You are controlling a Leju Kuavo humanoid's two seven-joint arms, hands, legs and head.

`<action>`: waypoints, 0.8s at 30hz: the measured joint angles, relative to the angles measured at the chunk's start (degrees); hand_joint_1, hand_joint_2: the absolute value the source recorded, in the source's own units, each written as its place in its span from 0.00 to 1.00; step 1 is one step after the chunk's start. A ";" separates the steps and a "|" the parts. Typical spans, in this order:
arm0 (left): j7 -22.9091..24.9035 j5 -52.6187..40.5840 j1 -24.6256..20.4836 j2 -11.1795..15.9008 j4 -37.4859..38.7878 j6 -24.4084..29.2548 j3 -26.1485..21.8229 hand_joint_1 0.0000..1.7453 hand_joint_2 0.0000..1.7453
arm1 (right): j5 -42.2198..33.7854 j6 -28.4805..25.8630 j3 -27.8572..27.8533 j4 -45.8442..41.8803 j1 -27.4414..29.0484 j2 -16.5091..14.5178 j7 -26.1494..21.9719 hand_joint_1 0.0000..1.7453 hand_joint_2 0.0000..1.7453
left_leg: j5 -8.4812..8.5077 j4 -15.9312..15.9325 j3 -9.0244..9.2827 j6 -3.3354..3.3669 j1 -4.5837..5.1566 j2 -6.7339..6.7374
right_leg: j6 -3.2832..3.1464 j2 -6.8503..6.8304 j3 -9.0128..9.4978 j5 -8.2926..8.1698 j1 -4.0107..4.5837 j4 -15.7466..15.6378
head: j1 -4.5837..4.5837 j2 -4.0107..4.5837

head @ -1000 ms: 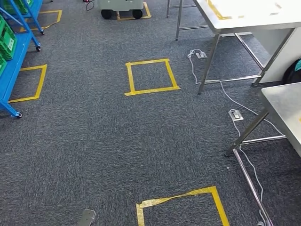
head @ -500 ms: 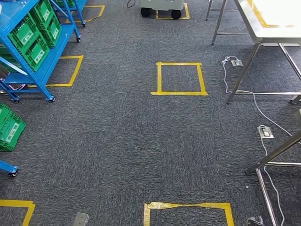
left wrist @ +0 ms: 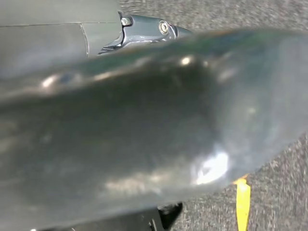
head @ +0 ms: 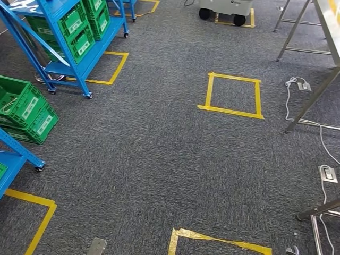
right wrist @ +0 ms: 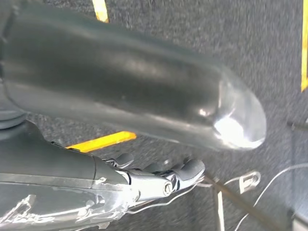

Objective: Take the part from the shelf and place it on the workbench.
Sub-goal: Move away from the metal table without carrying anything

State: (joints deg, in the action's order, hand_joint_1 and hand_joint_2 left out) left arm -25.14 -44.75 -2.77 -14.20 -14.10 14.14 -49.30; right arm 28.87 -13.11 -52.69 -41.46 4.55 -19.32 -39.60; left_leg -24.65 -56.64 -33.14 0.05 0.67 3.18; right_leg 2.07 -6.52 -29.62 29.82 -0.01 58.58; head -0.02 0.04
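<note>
Right hand (right wrist: 160,180) above grey carpet (right wrist: 174,33)

Workshop or lab floor, grey carpet (head: 152,159) with yellow tape squares (head: 232,95), blue shelving (head: 86,61) holding green crates (head: 76,32), steel workbench legs (head: 308,101)

Dark grey right hand (right wrist: 160,180) with silver screw, glossy dark rounded body shell

I look down at grey carpet (head: 152,159). A blue shelf (head: 86,58) stands far to my left, with green crates (head: 78,29) on it (more green crates (head: 28,109) sit lower down). A yellow tape square (head: 232,94) lies ahead, and white cables (head: 316,127) run by metal table legs (head: 311,98).
</note>
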 joint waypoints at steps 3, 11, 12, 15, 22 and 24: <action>-0.22 0.31 -0.07 -0.34 0.00 0.10 -0.05 0.00 0.00 | 0.62 0.46 -0.72 0.03 -0.19 0.20 0.00 0.00 0.00 | 0.23 0.17 0.04 0.94 -0.39 -2.26 | 0.67 5.19 -3.57 4.52 -0.26 8.23 | 0.48 -0.01; -0.29 0.37 -0.04 -0.81 0.00 0.08 -0.10 0.00 0.00 | 1.07 0.62 -1.91 0.18 -0.19 0.62 0.00 0.00 0.00 | 0.25 -0.23 0.24 0.24 -0.62 -9.03 | 0.63 10.53 -2.10 -1.59 -1.01 1.36 | 0.59 -0.01; -0.32 0.36 -0.04 -0.84 0.00 0.07 -0.13 0.00 0.00 | 1.38 0.79 -2.05 0.19 -0.24 0.63 0.00 0.00 0.00 | 0.38 -0.22 0.05 -0.14 -0.65 -9.60 | 0.45 11.13 -1.61 -1.61 -1.02 0.42 | 0.56 -0.01; -0.88 0.34 0.43 -0.96 0.00 0.05 -0.42 0.00 0.00 | 3.19 1.56 -2.46 0.03 -0.39 0.52 -0.01 0.00 0.00 | 0.58 -0.19 -0.50 -1.20 -0.83 -10.15 | -0.66 9.66 -1.31 -1.97 -0.84 0.11 | 0.48 0.00; -4.00 2.26 0.79 0.06 0.00 -1.63 -2.53 0.00 0.00 | 4.22 -1.23 -1.39 -0.24 -0.64 -0.34 -0.02 0.00 0.00 | -6.14 -16.07 -8.04 -2.14 -0.64 -3.74 | -1.95 3.98 -1.30 -2.00 -0.48 -0.21 | -0.09 0.00; -4.31 3.08 0.99 0.86 0.00 -2.57 -3.66 0.00 0.00 | 3.11 -3.88 1.01 0.26 -1.17 -0.72 -0.02 0.00 0.00 | -2.36 -9.46 -4.46 -1.96 -0.55 -2.33 | -1.86 2.71 -1.11 -1.88 -0.45 -0.21 | -0.11 0.00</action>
State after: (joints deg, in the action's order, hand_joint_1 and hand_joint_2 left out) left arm -29.45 -41.67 -1.78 -13.34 -14.10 11.56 -52.96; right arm 31.98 -16.99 -51.68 -41.20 3.39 -20.03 -39.63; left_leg -27.01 -66.10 -37.60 -1.91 0.12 0.85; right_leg 0.21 -3.81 -30.73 27.94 -0.46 58.38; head -0.13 0.04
